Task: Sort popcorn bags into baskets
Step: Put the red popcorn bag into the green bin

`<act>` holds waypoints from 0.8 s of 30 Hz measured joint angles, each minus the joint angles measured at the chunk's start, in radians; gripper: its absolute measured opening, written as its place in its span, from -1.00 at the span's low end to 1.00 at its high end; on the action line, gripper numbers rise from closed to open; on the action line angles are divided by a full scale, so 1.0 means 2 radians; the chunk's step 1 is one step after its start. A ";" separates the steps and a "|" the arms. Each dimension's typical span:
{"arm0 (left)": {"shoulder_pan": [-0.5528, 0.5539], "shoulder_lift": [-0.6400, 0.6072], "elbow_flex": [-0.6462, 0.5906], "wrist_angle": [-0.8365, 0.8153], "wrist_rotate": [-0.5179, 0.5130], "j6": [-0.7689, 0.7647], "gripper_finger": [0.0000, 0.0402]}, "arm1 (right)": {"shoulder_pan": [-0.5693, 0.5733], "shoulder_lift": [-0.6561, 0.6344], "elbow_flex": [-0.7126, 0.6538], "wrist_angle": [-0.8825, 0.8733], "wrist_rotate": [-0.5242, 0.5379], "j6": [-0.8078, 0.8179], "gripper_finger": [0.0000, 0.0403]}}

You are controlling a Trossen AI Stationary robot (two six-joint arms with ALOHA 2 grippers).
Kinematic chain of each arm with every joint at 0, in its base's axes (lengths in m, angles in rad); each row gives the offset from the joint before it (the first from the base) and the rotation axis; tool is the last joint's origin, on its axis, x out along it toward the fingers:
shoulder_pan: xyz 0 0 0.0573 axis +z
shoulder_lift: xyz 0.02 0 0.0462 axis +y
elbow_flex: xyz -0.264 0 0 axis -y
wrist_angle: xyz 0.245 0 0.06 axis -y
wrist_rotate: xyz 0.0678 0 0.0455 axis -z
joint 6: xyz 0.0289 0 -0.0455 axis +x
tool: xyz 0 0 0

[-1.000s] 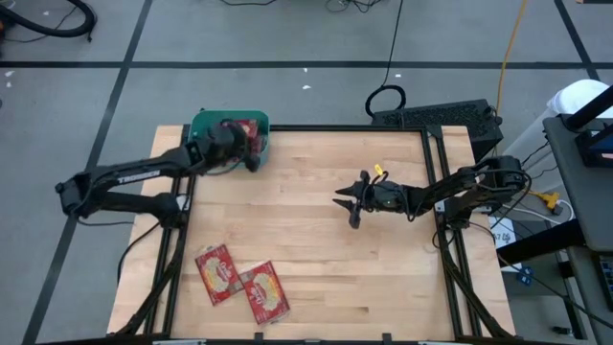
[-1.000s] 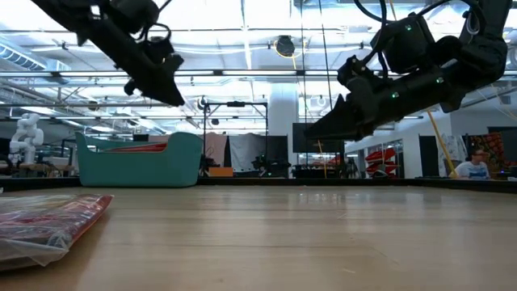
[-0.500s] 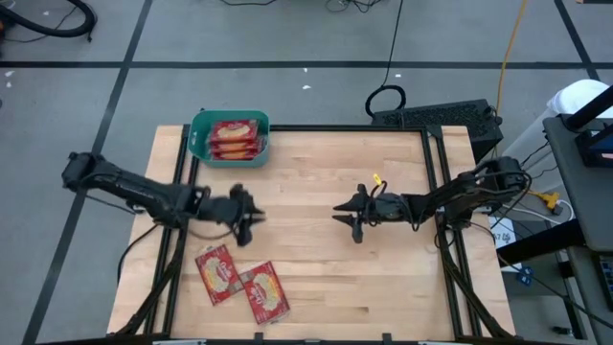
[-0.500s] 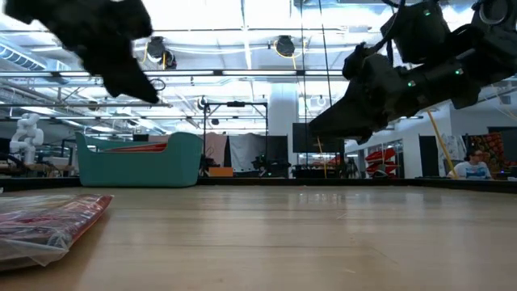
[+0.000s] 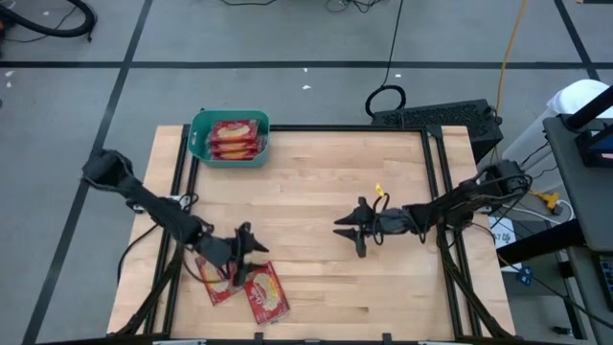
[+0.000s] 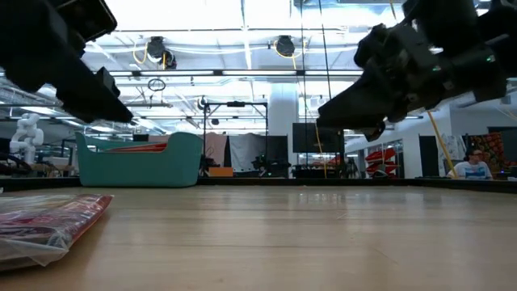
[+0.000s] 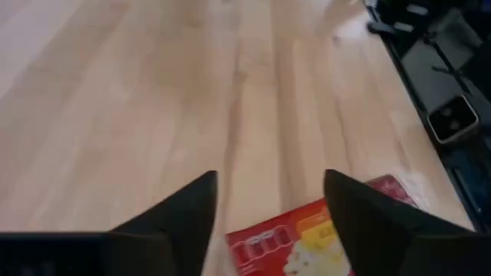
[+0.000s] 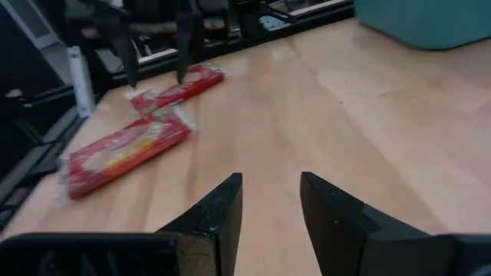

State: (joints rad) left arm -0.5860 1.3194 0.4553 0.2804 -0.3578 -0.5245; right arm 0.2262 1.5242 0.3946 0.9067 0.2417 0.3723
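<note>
Two red popcorn bags (image 5: pixel 216 274) (image 5: pixel 265 291) lie flat on the wooden table near its near left corner. They also show in the right wrist view as the farther bag (image 8: pixel 178 90) and the nearer bag (image 8: pixel 126 146). My left gripper (image 5: pixel 249 253) hovers open just above them, and one bag (image 7: pixel 307 241) shows below its fingers. The teal basket (image 5: pixel 199 142) stands at the far left corner with red bags inside. My right gripper (image 5: pixel 348 230) hangs open over the table's middle right, with nothing between its fingers.
A black metal frame (image 5: pixel 436 182) runs around the tabletop. The wide middle of the table (image 5: pixel 316 182) is bare wood. Beyond the far edge lie cables and a dark box-like case on the floor. A person sits far off in the room (image 6: pixel 472 166).
My left gripper has swung from above the basket at the far left toward the near edge and come down over the two bags on the table, its fingers now standing wider apart. My right gripper has drifted a little toward the near edge.
</note>
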 joint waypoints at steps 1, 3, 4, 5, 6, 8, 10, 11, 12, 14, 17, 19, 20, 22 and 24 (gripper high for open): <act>-0.004 0.017 0.002 0.012 -0.002 0.005 0.27 | 0.006 0.000 0.000 0.001 0.002 0.006 -0.38; -0.011 0.052 0.009 0.021 -0.005 0.015 0.37 | 0.024 0.000 0.000 0.001 0.020 0.017 -0.38; -0.012 0.067 0.012 0.019 -0.005 0.019 0.39 | 0.033 0.000 0.000 0.001 0.029 0.020 -0.38; -0.012 0.081 0.014 0.018 -0.005 0.022 0.39 | 0.042 0.000 0.000 0.001 0.041 0.025 -0.38; -0.012 0.092 0.017 0.018 -0.005 0.023 0.39 | 0.051 0.000 0.000 0.001 0.052 0.028 -0.38; -0.012 0.108 0.018 0.016 -0.005 0.022 0.36 | 0.067 0.000 0.000 0.001 0.066 0.031 -0.38; -0.009 0.119 0.018 0.012 -0.004 0.014 0.31 | 0.082 0.000 0.000 0.003 0.080 0.034 -0.38; -0.007 0.122 0.018 0.002 -0.001 0.011 0.27 | 0.087 0.000 0.000 0.003 0.089 0.035 -0.38; -0.004 0.125 0.018 -0.008 0.007 0.009 0.24 | 0.091 0.000 0.000 0.003 0.093 0.035 -0.38; 0.000 0.130 0.018 -0.016 0.026 0.012 0.14 | 0.098 0.000 0.000 0.005 0.107 0.035 -0.38; 0.010 0.139 0.019 -0.015 0.043 0.026 -0.08 | 0.099 0.000 0.000 0.005 0.121 0.035 -0.38; 0.018 0.146 0.019 -0.007 0.050 0.038 -0.27 | 0.098 0.000 0.000 0.006 0.129 0.031 -0.38; 0.022 0.147 0.020 -0.005 0.053 0.047 -0.38 | 0.098 0.000 0.000 0.008 0.130 0.028 -0.38; 0.031 0.148 0.020 0.000 0.062 0.073 -0.60 | 0.096 0.000 0.000 0.014 0.131 0.020 -0.38; 0.042 0.148 0.019 0.013 0.066 0.108 -0.84 | 0.092 0.000 0.000 0.025 0.131 0.012 -0.38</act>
State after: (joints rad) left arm -0.5024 1.6150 0.4939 0.3067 -0.2254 -0.3080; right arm 0.4108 1.5242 0.3954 0.9565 0.5038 0.3954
